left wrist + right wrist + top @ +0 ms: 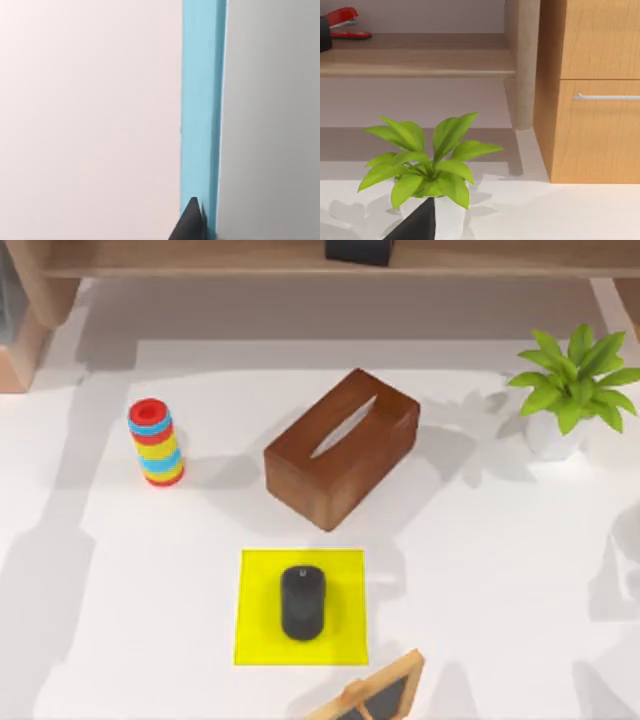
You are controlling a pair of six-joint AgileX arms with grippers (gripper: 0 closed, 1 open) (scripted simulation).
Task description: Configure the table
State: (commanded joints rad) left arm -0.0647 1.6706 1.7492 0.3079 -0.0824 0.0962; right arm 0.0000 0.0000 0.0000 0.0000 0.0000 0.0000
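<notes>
The white table (500,570) spreads across the top view. Near its front middle lies a yellow mat (260,640) with a black mouse (302,602) on it. Behind the mat a brown wooden tissue box (342,447) sits at an angle. A dark part of my left gripper (191,224) shows in the left wrist view, by a light-blue strip (200,100) between a white and a grey surface. A dark part of my right gripper (417,224) shows in the right wrist view, just in front of a potted plant (427,165).
A stack of coloured rings (156,443) stands at the left and the potted plant (573,390) at the right. A small wooden frame (375,695) leans at the front edge. A wooden shelf (300,260) runs along the back, with a red stapler (345,22) and drawers (595,100).
</notes>
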